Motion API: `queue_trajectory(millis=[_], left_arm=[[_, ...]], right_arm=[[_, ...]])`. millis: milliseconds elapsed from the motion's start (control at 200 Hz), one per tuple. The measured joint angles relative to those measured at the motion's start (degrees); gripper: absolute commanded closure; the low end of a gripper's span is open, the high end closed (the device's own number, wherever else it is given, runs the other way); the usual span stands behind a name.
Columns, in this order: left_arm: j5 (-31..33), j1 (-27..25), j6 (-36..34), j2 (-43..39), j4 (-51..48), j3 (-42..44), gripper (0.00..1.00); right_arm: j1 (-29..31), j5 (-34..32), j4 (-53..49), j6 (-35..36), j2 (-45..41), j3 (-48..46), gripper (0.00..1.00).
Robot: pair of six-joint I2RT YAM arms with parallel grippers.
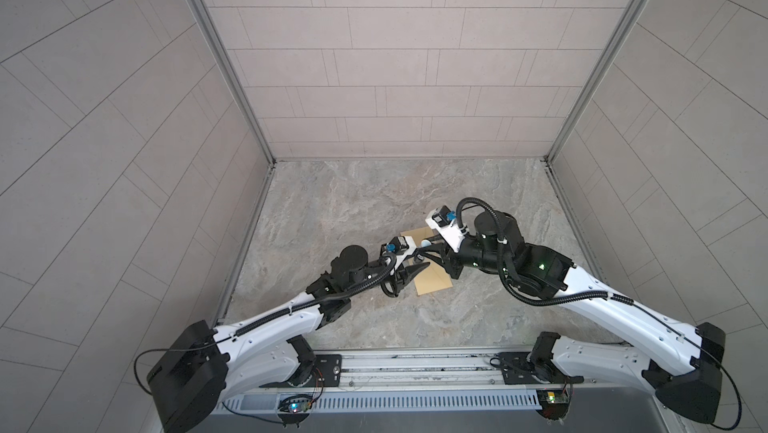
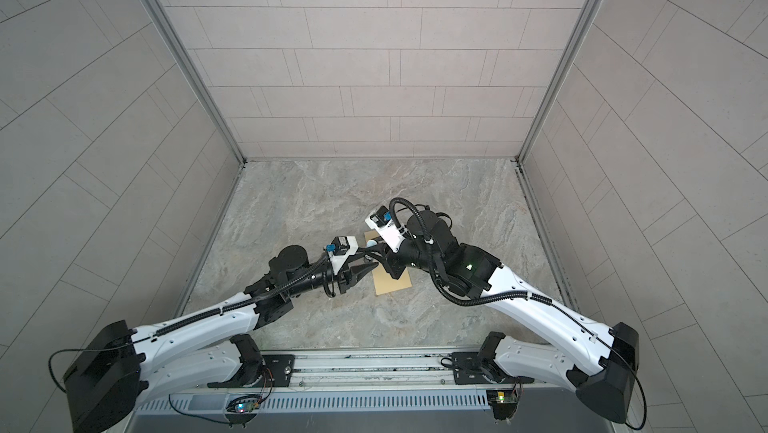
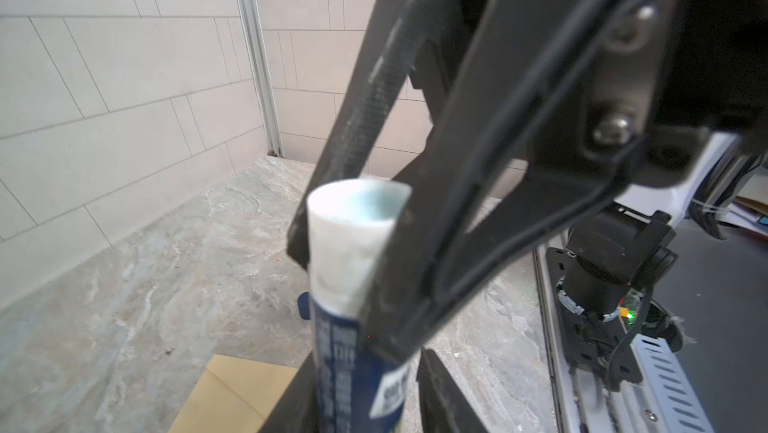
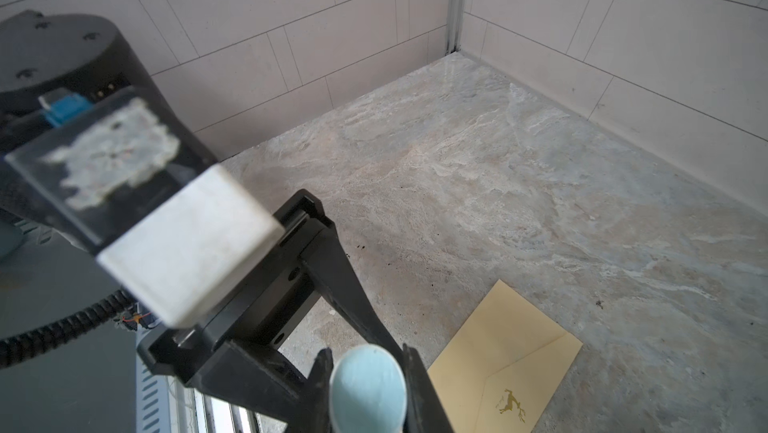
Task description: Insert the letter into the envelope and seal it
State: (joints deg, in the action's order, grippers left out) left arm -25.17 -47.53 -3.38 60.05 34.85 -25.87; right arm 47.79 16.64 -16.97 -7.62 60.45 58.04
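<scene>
**Two grippers share a glue stick as the envelope waits to be sealed**

In both top views, the arms meet over the middle of the marbled table (image 1: 353, 202). Beneath them the envelope (image 1: 434, 281) lies flat, partly hidden. The left gripper (image 1: 423, 265) and right gripper (image 1: 432, 246) converge on a glue stick (image 1: 427, 242), its pale tip up. The letter appears in no view. With the flap lying down, it is judged to be inside already.

From the left wrist, the glue stick (image 3: 353, 244) stands uncapped, with a white collar above a dark blue label. The right gripper's fingers (image 3: 403, 314) are clamped on the collar from either side. Lower down, the left gripper's own jaws stand a little apart around the labelled body, with a sliver of gap on one side. A corner of the envelope (image 3: 232, 393) shows below.

From the right wrist, the pale blue tip (image 4: 368, 385) sits pinched between that gripper's fingers (image 4: 417, 381). The envelope (image 4: 511, 352) lies on the table just beyond, its pointed flap down and a small gold deer emblem (image 4: 512, 405) showing.

The step in hand looks like sealing, with the stick likely being handed to the right arm. The next move calls for the left gripper to draw clear without tipping the stick. The flap must then be lifted so glue can reach its underside. Whether it is stuck down cannot be told.
</scene>
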Motion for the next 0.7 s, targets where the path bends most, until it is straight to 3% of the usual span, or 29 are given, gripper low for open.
queue_trajectory(millis=[695], left_arm=[[3.61, 0.26, -0.04, -2.32, 6.01, 3.23, 0.54]], right_arm=[[-0.11, -2.45, 3.54, -8.76, 1.36, -0.42, 1.0]])
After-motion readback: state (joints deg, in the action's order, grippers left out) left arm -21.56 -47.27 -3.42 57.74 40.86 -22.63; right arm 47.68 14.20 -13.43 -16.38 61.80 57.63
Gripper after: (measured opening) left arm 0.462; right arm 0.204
